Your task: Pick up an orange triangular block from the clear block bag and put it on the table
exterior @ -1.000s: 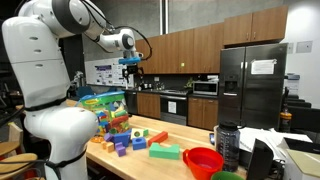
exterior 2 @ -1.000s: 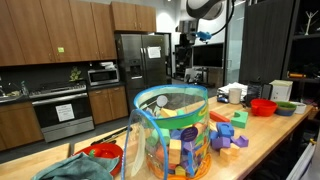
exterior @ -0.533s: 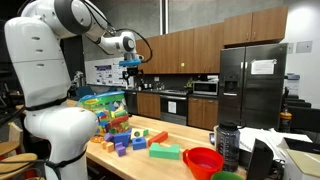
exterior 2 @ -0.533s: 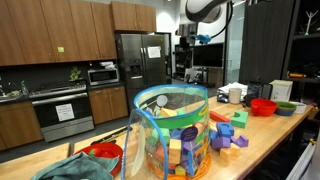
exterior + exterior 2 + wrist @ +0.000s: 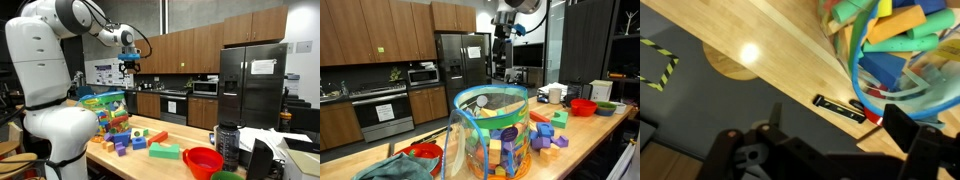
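Hovering your gripper [image 5: 128, 69] above the clear block bag [image 5: 106, 112], jaws apart and empty, the wrist view catching a black strip [image 5: 838, 106] on the table [image 5: 790, 40]

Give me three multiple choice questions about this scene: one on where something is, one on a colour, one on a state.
1. The clear block bag stands: A on the floor; B on the table; C on a kitchen counter.
2. The bag's top edge is: A red; B black; C green-blue.
3. The gripper is: A raised and empty; B inside the bag; C pressing a block down.
Answers: 1 B, it rests on the light-wood top. 2 C, the rim shows green-blue. 3 A, it hangs high above the bag, and the wrist view shows nothing in its grasp.
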Robot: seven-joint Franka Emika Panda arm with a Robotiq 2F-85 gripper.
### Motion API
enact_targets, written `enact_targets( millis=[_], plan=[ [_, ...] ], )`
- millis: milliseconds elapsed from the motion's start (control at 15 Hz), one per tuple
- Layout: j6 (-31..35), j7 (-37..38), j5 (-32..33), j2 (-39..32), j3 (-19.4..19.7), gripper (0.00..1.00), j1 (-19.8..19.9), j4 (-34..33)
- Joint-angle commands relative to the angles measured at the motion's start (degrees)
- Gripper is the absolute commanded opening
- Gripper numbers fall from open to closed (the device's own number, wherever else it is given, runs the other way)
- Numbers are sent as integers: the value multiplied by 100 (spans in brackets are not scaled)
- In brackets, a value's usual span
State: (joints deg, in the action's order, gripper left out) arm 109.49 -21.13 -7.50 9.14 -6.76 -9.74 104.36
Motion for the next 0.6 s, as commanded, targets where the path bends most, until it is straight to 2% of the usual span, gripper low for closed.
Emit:
enact_targets(
  millis=[0,133,333,533],
  plan=[
    [-378,-637,-608,-106,-24,100,-188,-488],
    [-629,-829,-928,-42,-54,100,-269,-365],
    [-1012,-907,-1283,153,-166,100,-389,196],
    [-1087,-828,-1398,252,-320,100,-485,751]
  ],
)
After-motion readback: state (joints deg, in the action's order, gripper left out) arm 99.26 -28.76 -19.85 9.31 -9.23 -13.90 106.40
